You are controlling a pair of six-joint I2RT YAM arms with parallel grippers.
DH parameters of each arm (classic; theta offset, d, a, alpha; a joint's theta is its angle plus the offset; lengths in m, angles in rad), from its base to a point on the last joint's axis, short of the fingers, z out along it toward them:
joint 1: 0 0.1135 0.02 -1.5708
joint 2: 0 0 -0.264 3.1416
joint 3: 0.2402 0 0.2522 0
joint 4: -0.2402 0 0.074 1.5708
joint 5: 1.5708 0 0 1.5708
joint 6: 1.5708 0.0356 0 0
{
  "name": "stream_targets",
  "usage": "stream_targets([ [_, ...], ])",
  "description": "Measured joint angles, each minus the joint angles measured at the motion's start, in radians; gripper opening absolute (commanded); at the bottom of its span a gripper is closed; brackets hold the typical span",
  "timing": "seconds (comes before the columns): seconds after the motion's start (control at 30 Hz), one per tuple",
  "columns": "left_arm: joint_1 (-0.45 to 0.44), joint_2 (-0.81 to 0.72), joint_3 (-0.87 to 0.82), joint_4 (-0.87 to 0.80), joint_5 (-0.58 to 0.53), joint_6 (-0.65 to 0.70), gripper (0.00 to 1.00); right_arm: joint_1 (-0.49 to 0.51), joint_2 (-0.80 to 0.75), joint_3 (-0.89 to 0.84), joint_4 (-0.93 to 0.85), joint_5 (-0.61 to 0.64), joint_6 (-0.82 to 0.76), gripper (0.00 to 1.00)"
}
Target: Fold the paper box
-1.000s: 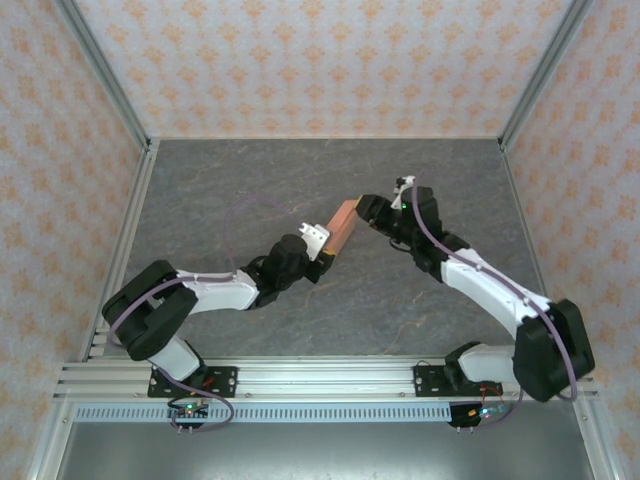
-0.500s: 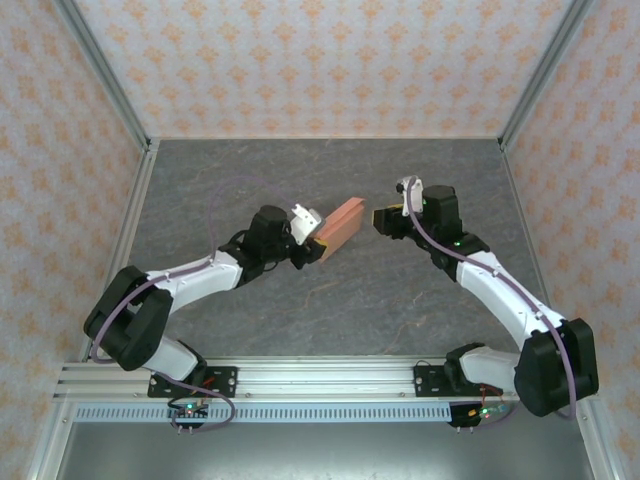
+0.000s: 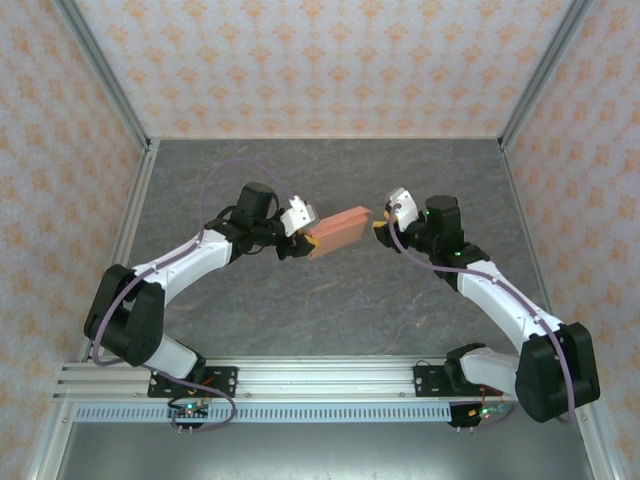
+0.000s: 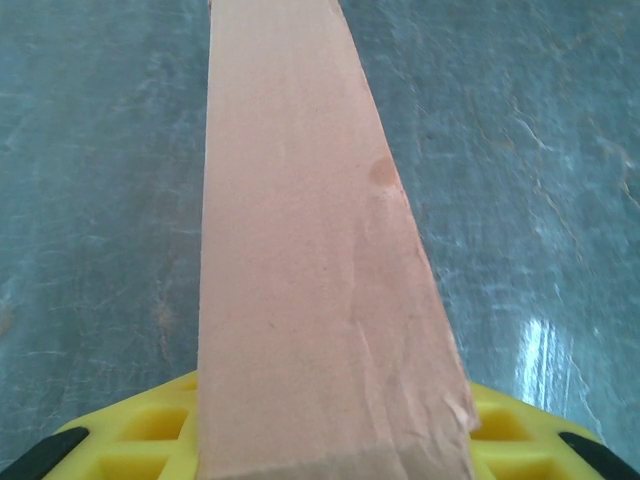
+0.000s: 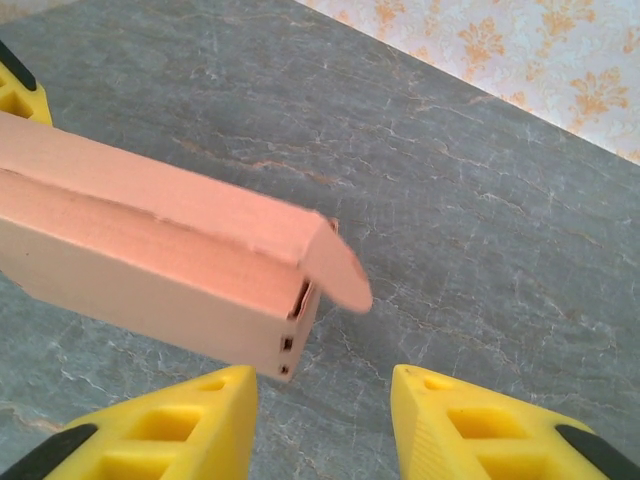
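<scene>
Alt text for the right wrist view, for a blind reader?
A salmon-orange paper box is held above the grey table, its end flap ajar. The right gripper stands open just short of that end, not touching it.

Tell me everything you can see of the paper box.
The paper box is long, narrow and salmon-orange, made of thin cardboard that is already folded into shape, with slight creases on one face. The left gripper clamps one end and holds it off the table, roughly level. At the free end a rounded flap sticks out untucked, above small slots in the end wall. The right gripper sits at that end, open and not closed on it.
</scene>
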Motion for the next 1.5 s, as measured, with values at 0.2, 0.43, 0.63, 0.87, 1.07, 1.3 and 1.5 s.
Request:
stream_targets([
  [0.2, 0.025, 0.072, 0.040, -0.077, 0.068, 0.121, 0.35, -0.001, 0.008, -0.012, 0.001, -0.014, -0.091, 0.39],
  [0.43, 0.044, 0.160, 0.096, -0.134, 0.105, 0.229, 0.36, -0.003, -0.016, -0.072, -0.017, -0.039, -0.131, 0.38],
  [0.63, 0.044, 0.209, 0.128, -0.171, 0.137, 0.299, 0.37, -0.001, -0.013, -0.069, -0.043, -0.039, -0.157, 0.37],
  [0.87, 0.044, 0.242, 0.175, -0.213, 0.149, 0.358, 0.38, 0.030, 0.010, -0.035, -0.108, -0.004, -0.195, 0.37],
  [1.07, 0.044, 0.242, 0.176, -0.227, 0.157, 0.378, 0.38, 0.036, 0.032, -0.035, -0.117, 0.025, -0.210, 0.35],
  [1.3, 0.044, 0.250, 0.182, -0.235, 0.171, 0.385, 0.38, 0.036, 0.083, -0.033, -0.116, 0.042, -0.217, 0.31],
  [1.5, 0.044, 0.259, 0.193, -0.242, 0.171, 0.385, 0.38, 0.038, 0.109, -0.025, -0.102, 0.042, -0.216, 0.26],
])
